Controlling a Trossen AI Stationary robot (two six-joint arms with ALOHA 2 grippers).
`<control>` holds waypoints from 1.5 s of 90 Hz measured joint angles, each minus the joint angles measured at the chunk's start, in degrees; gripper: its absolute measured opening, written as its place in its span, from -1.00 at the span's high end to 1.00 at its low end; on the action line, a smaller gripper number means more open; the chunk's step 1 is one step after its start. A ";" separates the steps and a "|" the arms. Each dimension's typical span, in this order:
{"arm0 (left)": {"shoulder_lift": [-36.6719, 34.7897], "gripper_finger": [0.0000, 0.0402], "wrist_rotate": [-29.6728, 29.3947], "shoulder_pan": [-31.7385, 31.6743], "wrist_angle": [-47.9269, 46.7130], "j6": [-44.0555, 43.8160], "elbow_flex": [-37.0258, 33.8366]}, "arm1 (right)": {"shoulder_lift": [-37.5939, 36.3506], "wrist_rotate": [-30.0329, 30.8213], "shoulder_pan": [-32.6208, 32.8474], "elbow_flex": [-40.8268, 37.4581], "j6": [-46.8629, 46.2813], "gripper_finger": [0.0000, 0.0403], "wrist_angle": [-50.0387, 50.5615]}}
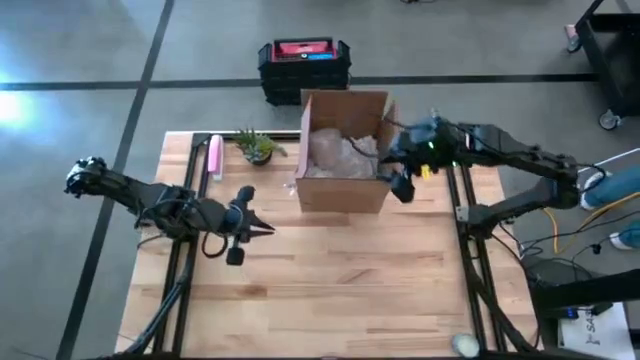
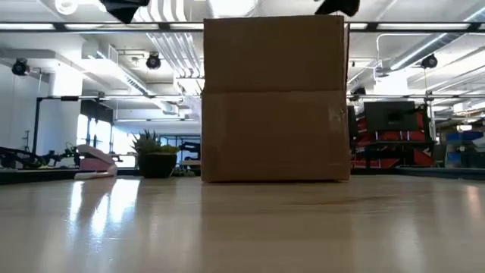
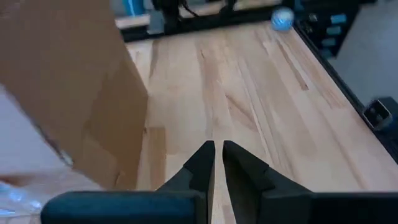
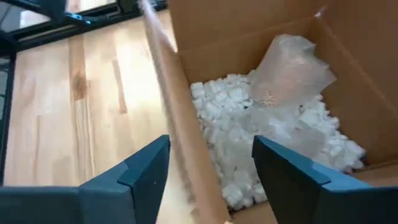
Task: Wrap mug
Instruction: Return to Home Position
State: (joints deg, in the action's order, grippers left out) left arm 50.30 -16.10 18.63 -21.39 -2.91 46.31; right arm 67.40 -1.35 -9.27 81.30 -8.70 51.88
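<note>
Wrapped mug (image 4: pixel 289 68) in box (image 1: pixel 343 192), on peanuts (image 4: pixel 217 106). Right gripper (image 1: pixel 401 180) released, spread over box wall; could snag and drag box on retreat. Left gripper (image 1: pixel 262 228) clenched, empty, well apart over table (image 1: pixel 330 290).

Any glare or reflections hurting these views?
High view: bright glare patch on the floor at far left; table evenly lit. Low view: glossy table mirrors the ceiling lights, box front in shade. Wrist views: no strong glare.
</note>
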 joint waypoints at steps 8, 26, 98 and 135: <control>-3.90 0.90 0.02 -1.81 4.53 -0.39 -5.82 | -6.11 -0.33 1.88 -9.79 -1.62 0.13 -8.40; -11.93 0.90 0.29 -4.71 15.17 -1.22 -17.10 | -16.77 -0.24 4.79 -30.76 -6.83 0.41 -24.76; -16.42 0.90 -0.99 -5.83 18.83 -7.77 -27.37 | -28.83 -7.45 7.84 -52.33 -0.34 0.53 -44.90; -21.56 0.90 0.66 -5.83 18.36 -7.40 -27.37 | -43.54 -12.58 8.03 -59.89 -1.84 0.39 -46.67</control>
State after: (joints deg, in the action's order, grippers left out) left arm 28.74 -15.44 12.80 -3.03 -10.30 18.94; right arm 23.86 -13.93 -1.23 21.41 -10.54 5.22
